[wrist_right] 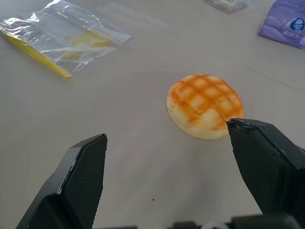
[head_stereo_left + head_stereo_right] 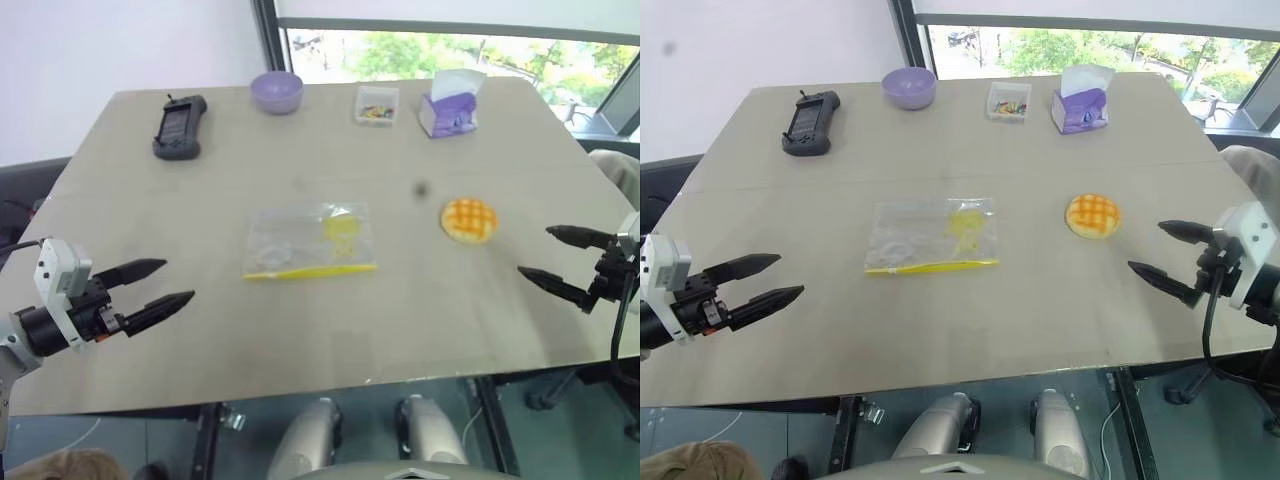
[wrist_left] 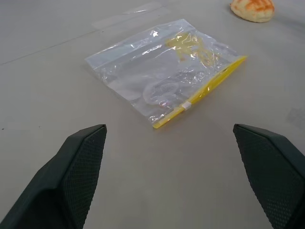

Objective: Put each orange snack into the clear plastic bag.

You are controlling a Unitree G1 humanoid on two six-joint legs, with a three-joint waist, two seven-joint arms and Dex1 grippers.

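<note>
A round orange snack (image 2: 469,219) with a criss-cross top lies on the table right of centre; it also shows as the orange snack (image 1: 204,105). The clear plastic bag (image 2: 311,239) lies flat at the table's middle, its yellow seal strip along the near edge, and shows as the clear plastic bag (image 3: 164,72) too. My left gripper (image 2: 158,284) hovers open over the near left of the table, apart from the bag. My right gripper (image 2: 551,257) is open near the right edge, a short way from the snack, with nothing between its fingers.
Along the far edge stand a black handheld device (image 2: 179,126), a purple bowl (image 2: 276,91), a small clear box of coloured bits (image 2: 376,105) and a purple tissue pack (image 2: 449,104). The table's near edge (image 2: 300,392) runs just in front of both grippers.
</note>
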